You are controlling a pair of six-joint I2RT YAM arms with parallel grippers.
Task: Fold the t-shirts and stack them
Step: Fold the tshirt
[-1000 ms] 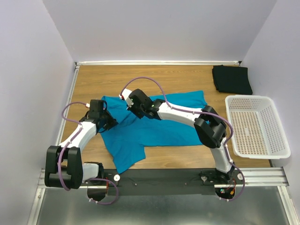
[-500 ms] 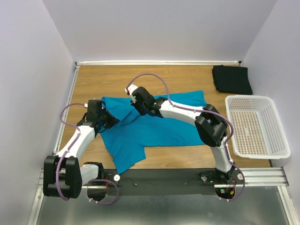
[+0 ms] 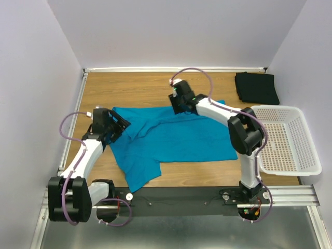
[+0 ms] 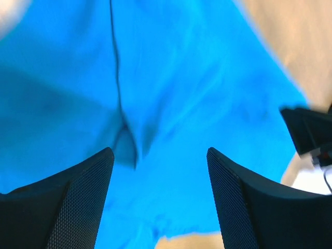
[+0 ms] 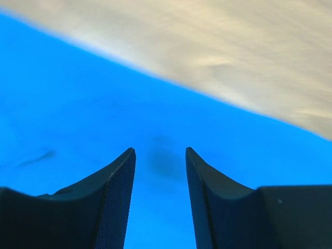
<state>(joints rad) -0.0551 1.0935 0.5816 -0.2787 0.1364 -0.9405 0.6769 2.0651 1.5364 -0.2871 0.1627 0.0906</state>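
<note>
On the table the blue shirt lies wrinkled — left end effector and right end effector are spread, empty — a crooked fold is risked.

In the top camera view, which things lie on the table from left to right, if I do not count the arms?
First the bright teal-blue cloth t-shirt, spread out → then the black cloth t-shirt, folded, near the far edge → last the white perforated plastic basket.
</note>
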